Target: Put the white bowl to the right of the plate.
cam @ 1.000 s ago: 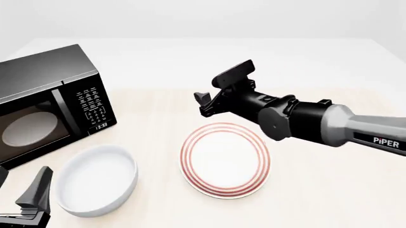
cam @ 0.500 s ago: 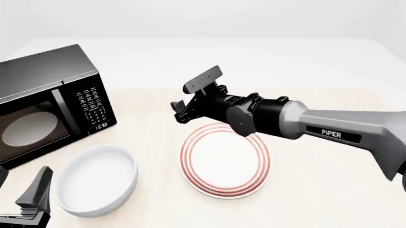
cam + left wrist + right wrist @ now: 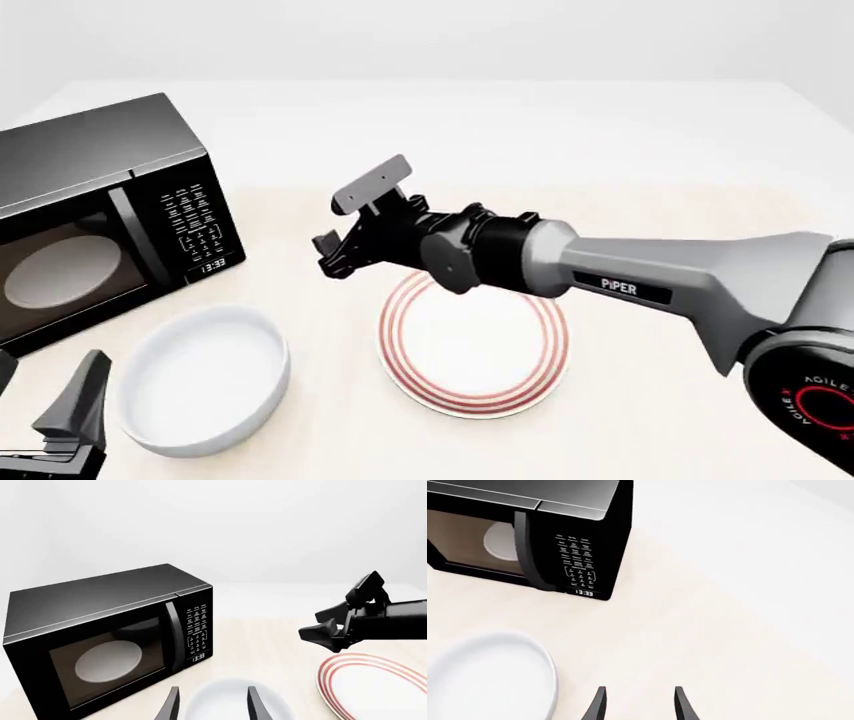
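The white bowl (image 3: 200, 382) sits on the table at the front left, also in the left wrist view (image 3: 223, 700) and the right wrist view (image 3: 490, 677). To its right lies the red-ringed plate (image 3: 474, 340), which the left wrist view shows too (image 3: 377, 685). My right gripper (image 3: 331, 256) hangs open above the table just past the plate's far-left edge, pointing toward the bowl, with nothing between its fingers (image 3: 599, 702). At the bowl's near-left side my left gripper (image 3: 51, 385) stands open and empty. Its fingers (image 3: 257, 705) frame the bowl's near rim.
A black microwave (image 3: 107, 220) with its door closed stands at the left, just beyond the bowl. A pale disc shows through its window (image 3: 110, 660). The right arm (image 3: 641, 285) stretches over the plate's far side.
The right arm has swung steadily left, carrying its gripper from above the plate's far edge to past the plate's left side, nearer the bowl. The left gripper, bowl and plate have not moved.
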`<action>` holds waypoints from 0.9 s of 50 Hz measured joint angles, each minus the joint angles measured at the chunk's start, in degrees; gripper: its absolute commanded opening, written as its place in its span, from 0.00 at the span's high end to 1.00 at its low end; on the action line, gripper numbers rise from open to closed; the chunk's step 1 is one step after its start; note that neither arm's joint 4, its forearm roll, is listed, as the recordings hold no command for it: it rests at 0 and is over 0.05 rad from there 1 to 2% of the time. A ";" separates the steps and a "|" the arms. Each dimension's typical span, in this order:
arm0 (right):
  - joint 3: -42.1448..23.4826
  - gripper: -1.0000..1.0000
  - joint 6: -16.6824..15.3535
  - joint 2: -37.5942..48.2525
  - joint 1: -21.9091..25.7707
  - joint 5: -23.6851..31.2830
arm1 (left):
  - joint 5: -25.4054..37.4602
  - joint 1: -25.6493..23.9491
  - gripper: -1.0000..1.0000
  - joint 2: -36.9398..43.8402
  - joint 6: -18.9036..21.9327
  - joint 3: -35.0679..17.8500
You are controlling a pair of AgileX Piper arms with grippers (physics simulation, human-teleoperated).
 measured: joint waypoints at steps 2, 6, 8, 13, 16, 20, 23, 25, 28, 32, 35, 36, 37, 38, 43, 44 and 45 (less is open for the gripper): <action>-0.56 0.00 0.14 0.44 0.44 0.25 | 0.00 0.00 0.00 0.00 0.00 0.00; -1.49 0.00 0.46 1.31 1.33 0.57 | 0.00 0.00 0.00 0.00 0.00 0.00; -1.92 0.00 0.65 1.74 1.80 0.72 | 0.00 0.00 0.00 0.00 0.00 0.00; -2.91 0.00 1.15 2.74 2.91 1.06 | 0.00 0.00 0.00 0.00 0.00 0.00; -3.48 0.00 1.46 3.41 3.62 1.20 | 0.00 0.00 0.00 0.00 0.00 0.00; -4.18 0.00 1.90 4.33 4.64 1.34 | 0.00 0.00 0.00 0.00 0.00 0.00; -4.70 0.00 2.26 5.06 5.38 1.39 | 0.00 0.00 0.00 0.00 0.00 0.00; -5.06 0.00 2.47 5.54 5.84 1.45 | 0.00 0.00 0.00 0.00 0.00 0.00; -5.61 0.00 2.78 6.21 6.49 1.59 | 0.00 0.00 0.00 0.00 0.00 0.00; -6.30 0.00 3.21 7.04 7.29 1.78 | 0.00 0.00 0.00 0.00 0.00 0.00; -6.77 0.00 3.49 7.62 7.87 1.92 | 0.00 0.00 0.00 0.00 0.00 0.00; -6.93 0.00 3.58 7.81 8.06 1.98 | 0.00 0.00 0.00 0.00 0.00 0.00; -7.08 0.00 3.67 8.00 8.25 2.04 | 0.00 0.00 0.00 0.00 0.00 0.00; -7.23 0.00 3.77 8.19 8.43 2.10 | 0.00 0.00 0.00 0.00 0.00 0.00; -7.92 0.00 4.29 9.11 9.26 2.34 | 0.00 0.00 0.00 0.00 0.00 0.00; -8.05 0.00 4.40 9.30 9.41 2.39 | 0.00 0.00 0.00 0.00 0.00 0.00; -8.18 0.00 4.54 9.50 9.57 2.43 | 0.00 0.00 0.00 0.00 0.00 0.00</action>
